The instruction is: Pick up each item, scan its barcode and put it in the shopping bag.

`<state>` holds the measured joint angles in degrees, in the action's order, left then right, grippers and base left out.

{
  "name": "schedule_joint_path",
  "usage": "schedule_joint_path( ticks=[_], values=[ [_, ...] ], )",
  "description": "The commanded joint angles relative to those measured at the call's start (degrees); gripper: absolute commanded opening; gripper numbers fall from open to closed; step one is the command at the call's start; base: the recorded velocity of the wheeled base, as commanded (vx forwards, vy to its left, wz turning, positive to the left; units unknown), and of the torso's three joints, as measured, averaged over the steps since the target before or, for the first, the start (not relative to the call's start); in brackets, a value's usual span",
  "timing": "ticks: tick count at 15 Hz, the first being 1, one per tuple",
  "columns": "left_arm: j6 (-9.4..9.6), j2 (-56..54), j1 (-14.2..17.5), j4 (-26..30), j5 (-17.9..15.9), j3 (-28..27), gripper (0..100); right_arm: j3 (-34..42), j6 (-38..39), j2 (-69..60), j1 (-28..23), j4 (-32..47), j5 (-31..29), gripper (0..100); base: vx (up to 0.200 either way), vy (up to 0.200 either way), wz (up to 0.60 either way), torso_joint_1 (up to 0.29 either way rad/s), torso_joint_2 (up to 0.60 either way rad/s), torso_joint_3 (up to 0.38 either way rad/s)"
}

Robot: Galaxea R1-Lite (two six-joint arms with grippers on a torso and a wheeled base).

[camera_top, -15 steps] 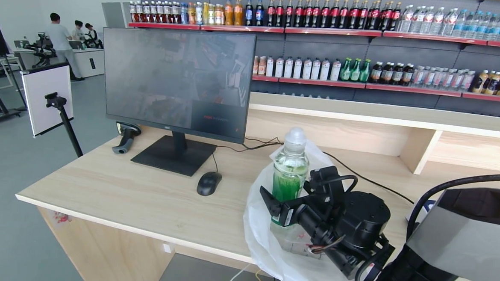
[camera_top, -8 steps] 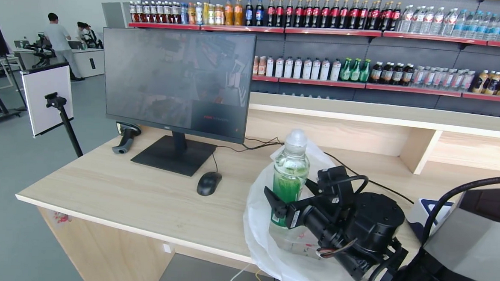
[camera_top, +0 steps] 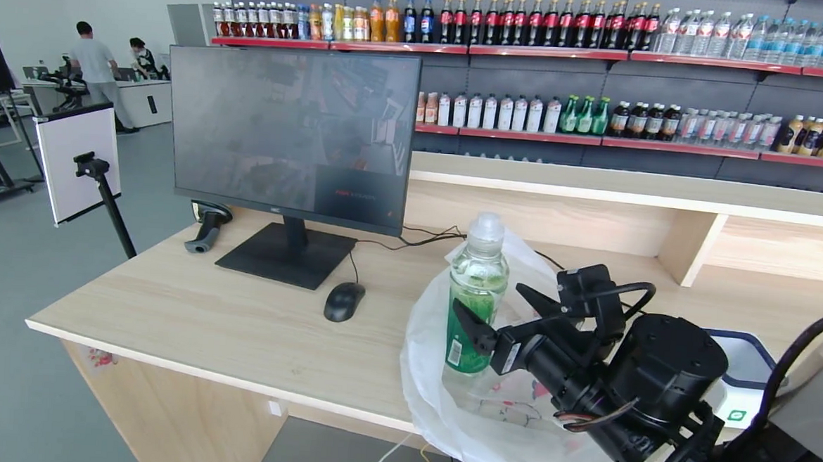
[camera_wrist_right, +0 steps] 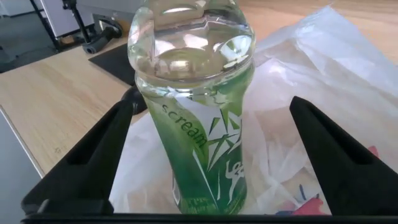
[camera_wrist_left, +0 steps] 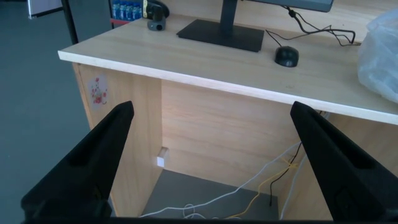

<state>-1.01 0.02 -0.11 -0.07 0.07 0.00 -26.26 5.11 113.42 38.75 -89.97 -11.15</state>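
The right gripper has its two black fingers spread wide, one on each side of the clear plastic bottle with a green label and domed clear cap. In the right wrist view there is open space between the bottle and one finger. The other finger stands just beside it, and whether it touches cannot be told. The right arm reaches in from the near right, wrist roughly level, fingers pointing left and slightly away.

The bottle stands upright on the translucent white plastic shopping bag, whose film rises behind and around it at the near edge of the light wooden counter.

The left gripper is also released, fingers far apart. It sits slightly above the countertop's height, off its edge, and faces the counter's front panel.

The bottle's green label carries white lettering and a leaf pattern. A white barcode patch sits low on its near-left side.

Left of the bag lie a black computer mouse and a dark flat monitor on a square stand. A black handheld barcode scanner lies at the far left. A white device with a dark blue rim rests on the right. Red-edged shelves of drink bottles line the far wall.
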Motion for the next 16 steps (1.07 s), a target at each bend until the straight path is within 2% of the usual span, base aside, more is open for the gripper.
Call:
schedule_joint_path(
  ticks=[1, 5, 8, 14, 15, 16],
  values=[
    [-0.04, -0.02, 0.02, -0.01, 0.01, 0.00, 100, 1.39, -0.10, -3.73, -0.08, -0.03, -0.01, 100, 0.000, 0.000, 0.00, 0.000, 0.00, 0.000],
    [-0.04, -0.02, 0.02, -0.01, 0.01, 0.00, 100, 4.20, -0.27, -7.86, -1.14, -0.03, -0.01, 100, 0.000, 0.000, 0.00, 0.000, 0.00, 0.000],
    [-0.13, -0.02, 0.11, -0.01, 0.01, 0.00, 100, 4.11, -0.10, -10.15, -5.36, -0.03, 0.08, 100, -0.200, 0.000, 0.00, 0.007, 0.00, 0.004],
    [0.13, -0.02, 0.02, -0.01, 0.01, 0.00, 100, 3.58, 0.08, -9.89, -5.53, -0.03, 0.08, 100, -0.200, 0.000, 0.00, -0.002, 0.00, 0.006],
    [0.13, -0.02, 0.02, -0.01, 0.01, 0.00, 100, 3.76, 0.08, -9.97, -5.62, -0.03, 0.08, 100, 0.000, 0.000, 0.00, 0.000, 0.00, 0.000],
    [0.13, -0.02, 0.02, -0.01, 0.01, 0.00, 100, 4.29, 0.08, -10.33, -7.99, -0.03, 0.08, 100, 0.000, 0.000, 0.00, 0.000, 0.00, 0.000]
  ],
)
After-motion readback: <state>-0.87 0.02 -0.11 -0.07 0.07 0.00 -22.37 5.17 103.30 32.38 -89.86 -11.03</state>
